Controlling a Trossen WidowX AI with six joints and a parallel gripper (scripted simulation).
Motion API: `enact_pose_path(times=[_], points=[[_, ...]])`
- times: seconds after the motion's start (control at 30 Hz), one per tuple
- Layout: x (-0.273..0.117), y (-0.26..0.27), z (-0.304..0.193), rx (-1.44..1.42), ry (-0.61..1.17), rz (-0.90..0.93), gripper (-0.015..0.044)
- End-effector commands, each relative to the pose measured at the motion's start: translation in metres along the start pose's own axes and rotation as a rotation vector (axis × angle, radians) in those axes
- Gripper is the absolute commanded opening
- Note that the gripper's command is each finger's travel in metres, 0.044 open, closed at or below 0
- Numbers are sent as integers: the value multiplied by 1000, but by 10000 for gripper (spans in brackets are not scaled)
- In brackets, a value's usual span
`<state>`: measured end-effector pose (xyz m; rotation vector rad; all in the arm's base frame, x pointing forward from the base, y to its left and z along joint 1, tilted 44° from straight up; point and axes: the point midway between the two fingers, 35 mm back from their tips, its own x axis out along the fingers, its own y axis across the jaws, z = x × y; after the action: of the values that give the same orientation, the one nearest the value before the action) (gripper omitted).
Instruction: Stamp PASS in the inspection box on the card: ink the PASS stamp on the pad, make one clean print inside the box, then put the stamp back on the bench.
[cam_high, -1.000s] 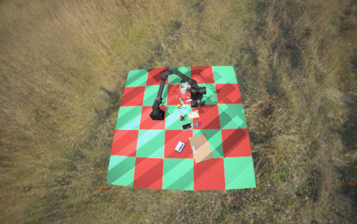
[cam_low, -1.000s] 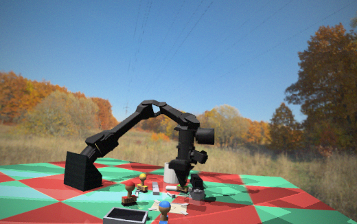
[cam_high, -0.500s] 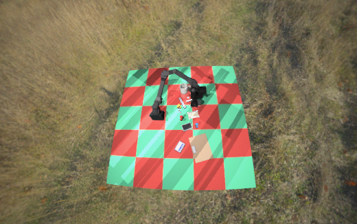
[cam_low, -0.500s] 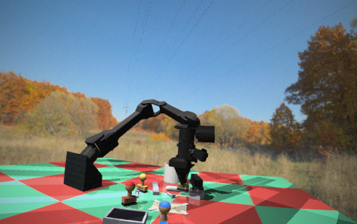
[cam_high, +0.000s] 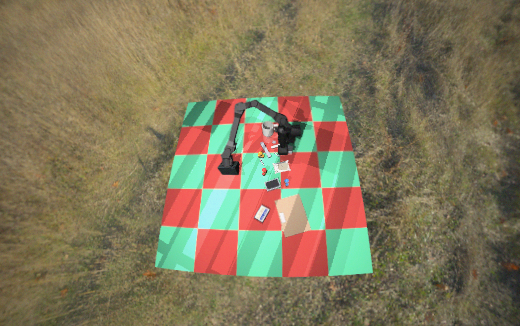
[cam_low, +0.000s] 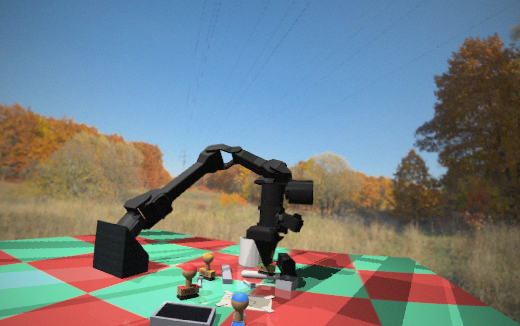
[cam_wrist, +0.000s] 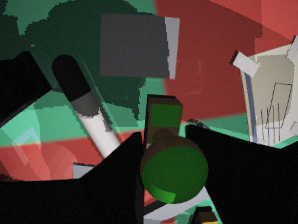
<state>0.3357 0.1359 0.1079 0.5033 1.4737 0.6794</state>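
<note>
My gripper (cam_low: 266, 262) (cam_wrist: 163, 136) is shut on the stamp with the green knob (cam_wrist: 175, 172), its wooden base pointing down. It is low over the bench; whether the base touches cannot be told. No PASS lettering is readable, and the stamp's face is hidden. The dark ink pad (cam_high: 272, 184) (cam_low: 184, 313) lies open in a grey tray, nearer the exterior camera than the gripper. A pale card (cam_high: 282, 167) (cam_low: 255, 302) (cam_wrist: 265, 75), held by white tape at its corners, lies between the gripper and the pad. It shows thin outlines; its print area is only partly visible.
Red-knob (cam_high: 264, 171) (cam_low: 188, 285), yellow-knob (cam_high: 261, 155) (cam_low: 207, 267) and blue-knob (cam_high: 286, 182) (cam_low: 240, 302) stamps stand around. A marker (cam_wrist: 95, 120), grey block (cam_low: 286, 285) (cam_wrist: 132, 45) and white cup (cam_high: 267, 130) (cam_low: 248, 251) are near the gripper. Cardboard (cam_high: 295, 215) lies beyond the pad.
</note>
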Motion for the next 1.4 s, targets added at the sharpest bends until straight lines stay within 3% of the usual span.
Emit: enact_pose_path(times=[0.0,1.37], points=[[-3,0,1,-5,-3,-4,0],[-23,0,1,-5,-2,-7,0]])
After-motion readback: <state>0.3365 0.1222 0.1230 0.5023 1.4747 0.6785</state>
